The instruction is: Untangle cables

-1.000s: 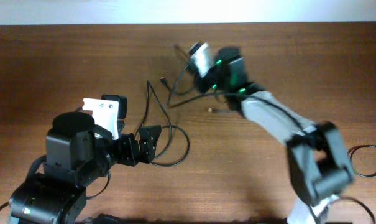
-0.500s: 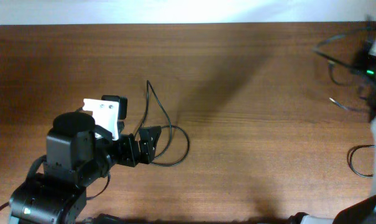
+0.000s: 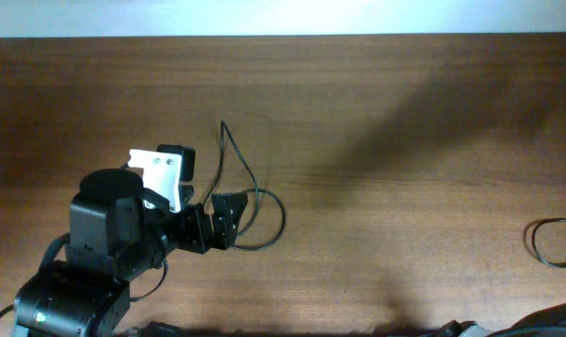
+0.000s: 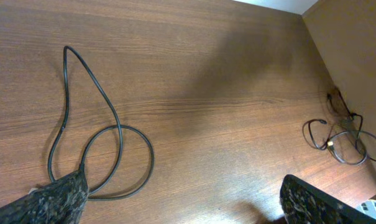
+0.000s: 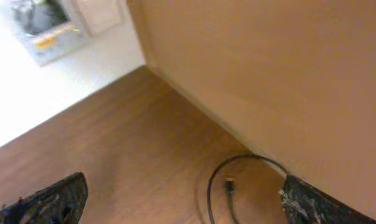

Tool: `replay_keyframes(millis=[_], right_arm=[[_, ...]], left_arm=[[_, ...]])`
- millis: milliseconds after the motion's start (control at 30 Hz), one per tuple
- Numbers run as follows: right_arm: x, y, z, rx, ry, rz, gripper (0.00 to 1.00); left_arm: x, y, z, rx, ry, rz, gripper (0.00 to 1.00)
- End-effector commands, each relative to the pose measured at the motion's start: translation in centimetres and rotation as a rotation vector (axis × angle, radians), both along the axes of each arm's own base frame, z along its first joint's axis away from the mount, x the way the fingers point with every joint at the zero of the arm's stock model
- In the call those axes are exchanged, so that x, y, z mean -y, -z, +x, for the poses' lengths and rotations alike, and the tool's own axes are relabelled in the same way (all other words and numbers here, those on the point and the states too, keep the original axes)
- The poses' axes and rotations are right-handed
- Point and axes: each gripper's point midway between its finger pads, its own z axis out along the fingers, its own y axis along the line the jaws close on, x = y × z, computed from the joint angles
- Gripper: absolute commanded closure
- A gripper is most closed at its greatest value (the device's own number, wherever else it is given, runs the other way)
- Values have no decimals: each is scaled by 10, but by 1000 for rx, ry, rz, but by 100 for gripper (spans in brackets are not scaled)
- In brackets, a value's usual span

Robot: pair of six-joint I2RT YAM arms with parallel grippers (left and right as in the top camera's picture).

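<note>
One thin black cable [image 3: 283,215] lies on the wooden table in a loop with a long peak, right in front of my left gripper [image 3: 236,217]. In the left wrist view that cable [image 4: 151,158] runs up to the left finger [image 4: 51,202], and the left gripper [image 4: 181,208] stands open with nothing between its fingers. The other cables [image 4: 337,140] lie in a small tangle far right by the side wall, showing overhead as a loop [image 3: 533,230] at the table's right edge. My right gripper [image 5: 181,208] hangs open above a cable loop [image 5: 210,186] with a small plug end [image 5: 230,184].
A tan side wall [image 5: 268,74] rises close beside the right gripper. The white back edge of the table [image 3: 283,19] runs along the top. My left arm's base [image 3: 86,271] fills the lower left corner.
My right arm swung from the table's middle out past the right edge, taking the cable bundle with it, then opened and let it go there. The left arm and its cable stayed put.
</note>
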Motion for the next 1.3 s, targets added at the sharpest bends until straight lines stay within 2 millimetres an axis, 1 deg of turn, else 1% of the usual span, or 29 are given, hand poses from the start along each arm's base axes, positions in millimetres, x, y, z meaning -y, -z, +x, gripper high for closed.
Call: replay_keyframes(millis=[0,33,67,100,133,167,200,233,267,300,333,400,433,500,533,567,667,733,833,867,900,933,967,1000,1033,1067,1200,1233,1267], right_arm=[[-49,-5,44,71,-225,69,1],[-77,-6,61,82,-347,80,1],[-98,-7,72,90,-432,95,1],[-129,-6,86,97,-534,128,1],[-151,-4,93,98,-601,154,1],[-191,2,105,80,-703,201,1],[-219,8,113,56,-765,227,1],[-253,17,122,28,-839,254,1],[-283,25,127,-1,-901,280,1],[-321,37,131,-43,-980,314,1],[-355,47,132,-82,-1049,339,1],[-415,65,131,-146,-1175,369,1],[-450,74,127,-180,-1248,380,1],[-513,94,115,-245,-1382,394,1],[-539,105,109,-273,-1432,392,1],[-554,114,106,-295,-1455,383,1],[-607,160,99,-384,-1509,314,1],[-641,186,89,-411,-1575,305,1],[-679,221,73,-447,-1650,295,1],[-688,232,71,-456,-1659,281,0],[-696,251,71,-474,-1623,266,17],[-700,261,73,-480,-1585,277,35],[-707,268,73,-475,-1560,319,59],[-714,270,73,-466,-1530,370,71],[-718,271,74,-456,-1514,401,89],[-722,268,73,-443,-1518,414,96],[-725,263,75,-421,-1533,420,96],[-727,259,77,-411,-1536,419,96],[-730,250,78,-390,-1553,425,96]], left_arm=[[3,-6,-2,13,12,-23,1],[4,-7,-1,17,12,-24,1],[4,-8,0,23,12,-26,1],[4,-9,1,30,12,-28,1],[4,-11,2,38,12,-30,1],[5,-13,3,46,12,-32,1],[5,-15,4,56,12,-35,1],[6,-17,6,67,12,-37,1],[6,-18,7,71,12,-39,1],[6,-18,7,75,12,-39,1],[6,-19,7,77,12,-40,1],[6,-19,7,77,12,-40,1],[6,-19,7,77,12,-39,1],[6,-19,7,77,12,-39,1],[6,-19,7,77,12,-40,1],[6,-19,7,77,12,-39,1],[6,-19,7,81,15,-34,1],[5,-19,8,81,14,-33,1],[5,-19,8,81,14,-33,1],[5,-19,8,81,14,-33,1],[5,-19,8,81,14,-33,1],[5,-19,8,81,14,-33,1],[5,-18,8,80,14,-33,1],[5,-18,8,80,14,-33,1],[5,-19,8,82,14,-32,1],[5,-19,8,83,15,-30,1],[5,-18,8,85,19,-27,1],[5,-18,8,92,27,-17,1],[5,-18,8,93,28,-15,1]])
